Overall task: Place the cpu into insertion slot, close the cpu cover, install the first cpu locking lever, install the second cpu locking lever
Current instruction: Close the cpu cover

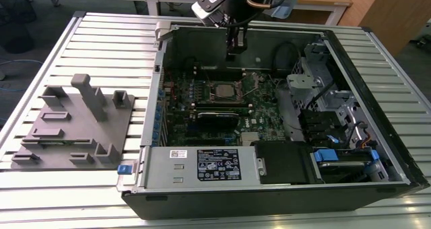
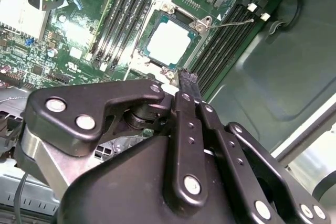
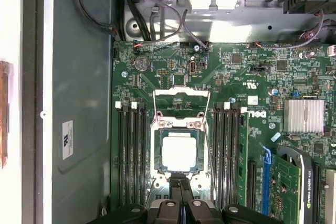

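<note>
The gripper (image 3: 181, 184) has its two fingers pressed together, and nothing is held between them. It hangs low inside the open computer case (image 1: 269, 198), over the green circuit board (image 3: 157, 66).

The cpu (image 3: 179, 152) lies flat in the insertion slot (image 1: 210, 92), directly ahead of the fingertips and a little below them. The tips almost reach the near edge of the socket in the first wrist view. The cpu cover (image 3: 156, 150) appears to lie down around the chip, whose silvery top shows through the square cut-out.

One locking lever (image 2: 233, 23), a thin wire, stands out from the far corner of the socket, away from the gripper and across the memory slots (image 3: 131, 156). I judge it is not latched. Its long axis runs from the socket corner outward, so it lies beyond the chip as seen from the tips, not beside them. Whether the other lever is locked I cannot tell.
</note>
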`<state>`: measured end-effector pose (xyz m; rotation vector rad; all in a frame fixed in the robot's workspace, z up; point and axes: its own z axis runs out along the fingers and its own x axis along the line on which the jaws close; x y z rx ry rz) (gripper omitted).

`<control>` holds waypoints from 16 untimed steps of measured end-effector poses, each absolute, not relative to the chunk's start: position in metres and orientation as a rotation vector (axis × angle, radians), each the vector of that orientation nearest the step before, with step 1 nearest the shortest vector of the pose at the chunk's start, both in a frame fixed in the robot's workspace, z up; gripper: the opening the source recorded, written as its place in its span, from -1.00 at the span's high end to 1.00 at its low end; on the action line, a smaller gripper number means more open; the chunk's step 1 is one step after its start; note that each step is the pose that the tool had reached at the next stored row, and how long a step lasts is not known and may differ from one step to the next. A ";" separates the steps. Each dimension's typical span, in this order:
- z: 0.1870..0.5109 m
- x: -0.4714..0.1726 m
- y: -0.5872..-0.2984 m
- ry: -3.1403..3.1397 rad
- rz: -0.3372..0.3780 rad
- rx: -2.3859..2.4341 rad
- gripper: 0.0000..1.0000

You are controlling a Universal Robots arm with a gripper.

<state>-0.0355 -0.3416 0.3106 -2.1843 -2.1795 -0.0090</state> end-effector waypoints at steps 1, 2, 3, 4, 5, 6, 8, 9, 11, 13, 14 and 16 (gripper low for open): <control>0.311 -0.035 -0.342 -2.179 -0.009 -2.184 0.79; 0.312 -0.035 -0.342 -2.179 -0.008 -2.184 0.79; 0.313 -0.035 -0.342 -2.179 -0.008 -2.184 0.79; 0.314 -0.035 -0.342 -2.179 -0.008 -2.184 0.79; 0.315 -0.035 -0.342 -2.179 -0.007 -2.184 0.79; 0.316 -0.035 -0.342 -2.178 -0.007 -2.183 0.79; 0.318 -0.035 -0.342 -2.178 -0.006 -2.183 0.79; 0.318 -0.035 -0.342 -2.178 -0.006 -2.183 0.79; 0.320 -0.035 -0.342 -2.178 -0.005 -2.183 0.79; 0.322 -0.034 -0.342 -2.177 -0.005 -2.182 0.79; 0.323 -0.034 -0.342 -2.177 -0.004 -2.182 0.79; 0.325 -0.034 -0.342 -2.177 -0.004 -2.182 0.79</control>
